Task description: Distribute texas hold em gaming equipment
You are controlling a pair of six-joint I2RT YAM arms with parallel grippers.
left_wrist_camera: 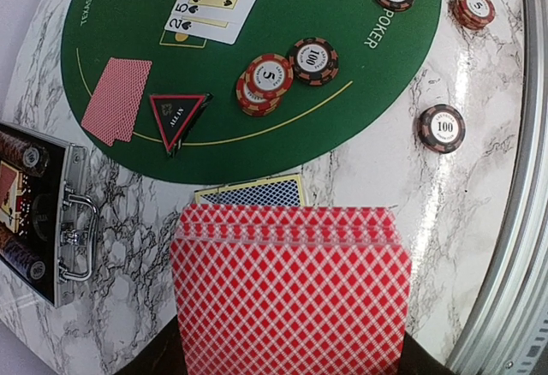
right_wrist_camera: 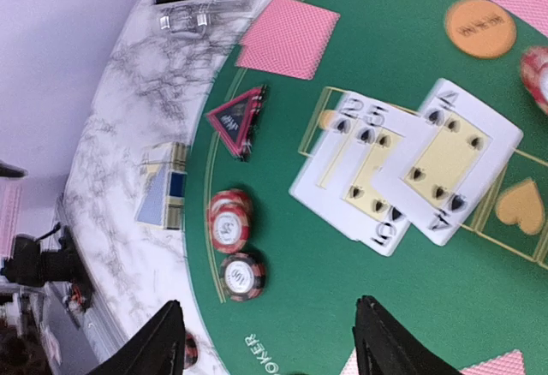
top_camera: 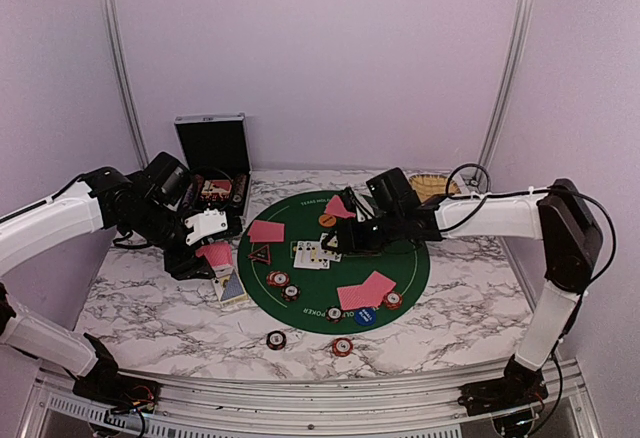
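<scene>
Okay, my left gripper (top_camera: 203, 250) is clamped on the deck of red-backed cards (left_wrist_camera: 291, 298), held over the table (top_camera: 150, 308) just left of the green mat (top_camera: 400, 258). My right gripper (right_wrist_camera: 272, 332) hangs over the mat, fingers apart, nothing between them.

Handling, my guess:
- Cards are thin, light, slick and bendy, and likely to slide off each other. I'd pinch a single one by a short edge, not flat.
- Chips are stiff, small and low on the felt, so pinch across the rim.

Counts from the top view:
- Face-up cards (right_wrist_camera: 402, 165) at mat centre: at least three, and overlap may hide more.
- Face-down cards on the mat: three spots. One is by the triangular marker (left_wrist_camera: 177, 118), one on the far side, and a two-card overlap on the near side.
- Chip spots: six, four on the mat and two on bare table. The 5 chip (left_wrist_camera: 270, 80) tops a short stack.
- One orange button (right_wrist_camera: 479, 26), one blue button (top_camera: 366, 315), one marker.
</scene>
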